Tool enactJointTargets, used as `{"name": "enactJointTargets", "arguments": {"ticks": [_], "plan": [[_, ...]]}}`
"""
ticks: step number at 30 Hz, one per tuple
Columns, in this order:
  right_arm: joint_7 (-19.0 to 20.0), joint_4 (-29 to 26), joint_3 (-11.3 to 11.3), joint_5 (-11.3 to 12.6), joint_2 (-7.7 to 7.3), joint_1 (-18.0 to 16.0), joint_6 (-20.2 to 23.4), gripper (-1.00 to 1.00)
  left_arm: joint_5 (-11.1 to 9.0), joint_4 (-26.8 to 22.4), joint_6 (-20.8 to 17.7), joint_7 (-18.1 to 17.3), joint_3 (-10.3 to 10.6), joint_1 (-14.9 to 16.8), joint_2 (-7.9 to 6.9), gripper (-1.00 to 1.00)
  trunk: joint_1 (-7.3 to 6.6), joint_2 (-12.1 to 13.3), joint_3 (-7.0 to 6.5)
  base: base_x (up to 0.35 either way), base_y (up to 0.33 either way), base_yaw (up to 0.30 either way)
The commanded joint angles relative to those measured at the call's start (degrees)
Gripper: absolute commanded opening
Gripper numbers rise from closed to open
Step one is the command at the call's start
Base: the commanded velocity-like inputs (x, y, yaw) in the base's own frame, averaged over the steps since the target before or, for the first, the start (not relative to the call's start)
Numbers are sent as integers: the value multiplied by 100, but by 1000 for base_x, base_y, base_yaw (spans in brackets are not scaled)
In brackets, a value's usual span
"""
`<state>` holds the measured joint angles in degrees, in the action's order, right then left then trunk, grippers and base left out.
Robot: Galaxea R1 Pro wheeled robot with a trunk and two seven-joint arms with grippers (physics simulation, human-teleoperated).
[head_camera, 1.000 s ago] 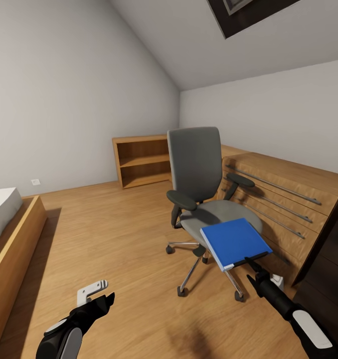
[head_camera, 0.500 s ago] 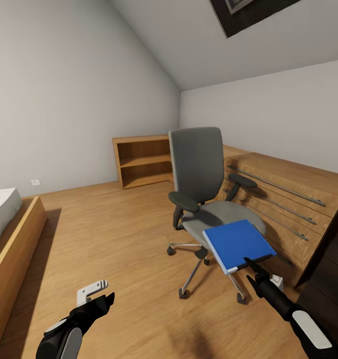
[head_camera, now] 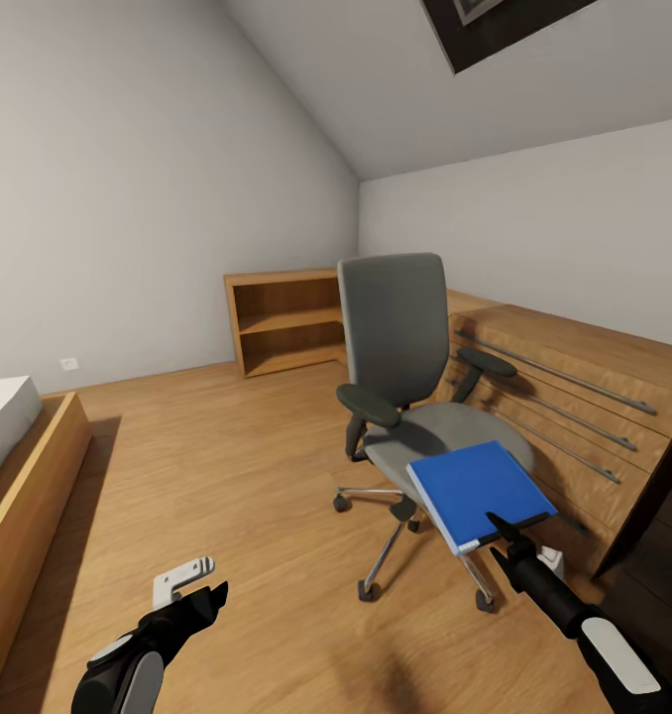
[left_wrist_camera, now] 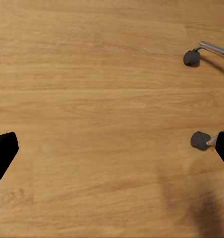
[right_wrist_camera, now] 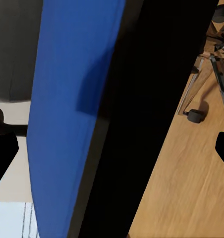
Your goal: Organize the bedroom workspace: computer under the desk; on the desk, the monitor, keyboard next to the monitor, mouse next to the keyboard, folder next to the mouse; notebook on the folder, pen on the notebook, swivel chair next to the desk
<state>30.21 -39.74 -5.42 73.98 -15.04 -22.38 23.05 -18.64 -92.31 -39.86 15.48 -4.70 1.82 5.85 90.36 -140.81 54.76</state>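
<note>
The swivel chair (head_camera: 400, 337), grey with black armrests and a chrome base, stands mid-room on the wood floor. The bright blue folder (head_camera: 475, 489) lies tilted over the front of its seat and overhangs toward me. My right gripper (head_camera: 497, 524) is at the folder's near edge. In the right wrist view the folder (right_wrist_camera: 67, 114) runs between the fingers of the right gripper (right_wrist_camera: 113, 148), which stand wide apart on either side of it. My left gripper (head_camera: 202, 587) hangs low on the left over bare floor and is open (left_wrist_camera: 114, 148), with chair castors (left_wrist_camera: 200, 140) beyond it.
A long wooden dresser (head_camera: 564, 397) with metal rails stands right behind the chair. A dark cabinet (head_camera: 668, 535) stands at the right edge. A low wooden shelf (head_camera: 281, 322) is against the far wall, and a bed frame (head_camera: 24, 476) is on the left. Open floor lies between.
The chair and folder sit slightly further right. The folder's near edge has dipped slightly. Both grippers keep their places.
</note>
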Motion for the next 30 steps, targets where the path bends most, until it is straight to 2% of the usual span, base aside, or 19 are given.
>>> {"name": "enactJointTargets", "arguments": {"ticks": [1, 18, 19, 30], "plan": [[2, 2, -11, 46, 1, -3, 51, 100, -61, -7, -22, 43, -5, 3, 4, 100, -1, -2, 6, 20, 4, 0], [2, 2, -11, 46, 1, -3, 51, 100, -61, -6, -22, 42, -5, 4, 4, 100, -1, -2, 6, 52, 36, 0], [2, 0, -11, 44, 1, -3, 51, -100, -61, -4, -25, 42, -5, 4, 4, 100, -1, -2, 6, 18, 13, 0], [22, -13, -11, 43, 1, -3, 52, -100, -61, 2, -31, 43, -5, 4, 4, 100, -1, -2, 6, 4, 3, 0]]}}
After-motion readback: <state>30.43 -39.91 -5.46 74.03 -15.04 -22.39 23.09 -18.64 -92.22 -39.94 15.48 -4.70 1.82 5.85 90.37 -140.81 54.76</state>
